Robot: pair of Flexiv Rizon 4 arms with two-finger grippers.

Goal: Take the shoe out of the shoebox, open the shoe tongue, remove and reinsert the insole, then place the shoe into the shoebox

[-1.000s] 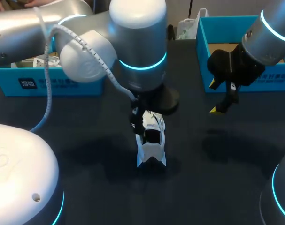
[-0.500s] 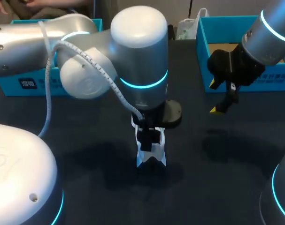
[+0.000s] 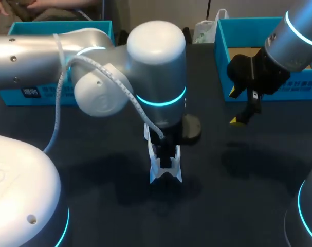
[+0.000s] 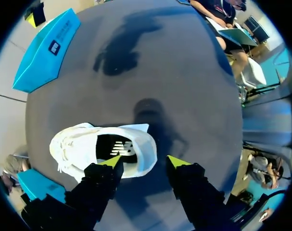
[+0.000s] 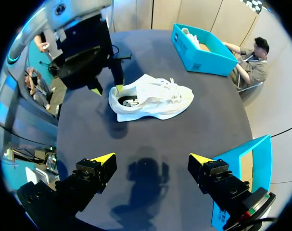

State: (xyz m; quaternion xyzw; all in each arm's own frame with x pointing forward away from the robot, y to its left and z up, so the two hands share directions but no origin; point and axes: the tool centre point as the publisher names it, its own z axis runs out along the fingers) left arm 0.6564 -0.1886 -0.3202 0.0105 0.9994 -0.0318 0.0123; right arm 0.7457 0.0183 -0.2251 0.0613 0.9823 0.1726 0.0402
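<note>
- Worktop [image 3: 120, 221]: a single dark, matte surface, charcoal to navy, plain and unpatterned; its outline curves in both wrist views.
- Small shadow [image 3: 237, 154]: soft-edged and faint, on the worktop's right side in the head view.
- Broad shadow [image 3: 114, 177]: diffuse, at the worktop's middle, spreading towards its left side.
- Ragged shadow [image 4: 118, 54]: darker, between the worktop's middle and its edge.
- Round shadow [image 4: 150, 113]: paler, close to the worktop's middle.
- Blotched shadow [image 5: 145, 175]: near the worktop's edge.
- Light: diffuse; every shadow on the worktop has blurred edges.

left arm [image 3: 156, 77] hides most of the shoe [image 3: 166, 173] from above.
</note>
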